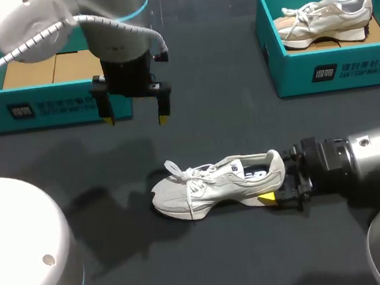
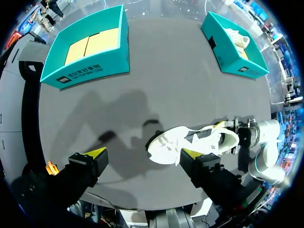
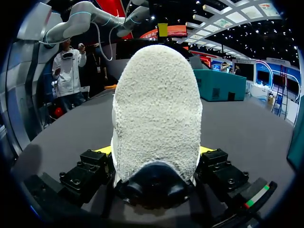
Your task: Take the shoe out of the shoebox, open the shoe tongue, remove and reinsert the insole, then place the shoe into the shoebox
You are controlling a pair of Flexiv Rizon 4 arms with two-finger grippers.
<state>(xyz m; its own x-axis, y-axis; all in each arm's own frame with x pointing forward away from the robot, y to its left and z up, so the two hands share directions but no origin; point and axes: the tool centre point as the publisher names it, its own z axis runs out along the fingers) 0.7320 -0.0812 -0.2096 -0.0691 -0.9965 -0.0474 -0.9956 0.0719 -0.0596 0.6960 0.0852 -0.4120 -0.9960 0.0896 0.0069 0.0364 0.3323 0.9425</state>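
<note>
Standing at the back left of the table [image 1: 243,127], the left box [image 1: 50,106] shows only its cardboard floor. Just in front of its near wall the left gripper [image 1: 136,119] hangs above the table, pointing down, fingers spread wide and holding nothing. Its wrist view has the shoe [image 2: 190,142] on the table below, nearer one finger than the other. The shoe [image 1: 215,184] rests on its sole at mid-table, outside both boxes, with the toe to the left, the heel to the right and the laces lying loose. The right gripper [image 1: 279,186] comes in low from the right and is clamped on the heel, one finger on each side. In its wrist view the heel fills the gap between them. At the back right, the right box [image 1: 335,69] holds a second shoe [image 1: 326,18], toe leftward.
</note>
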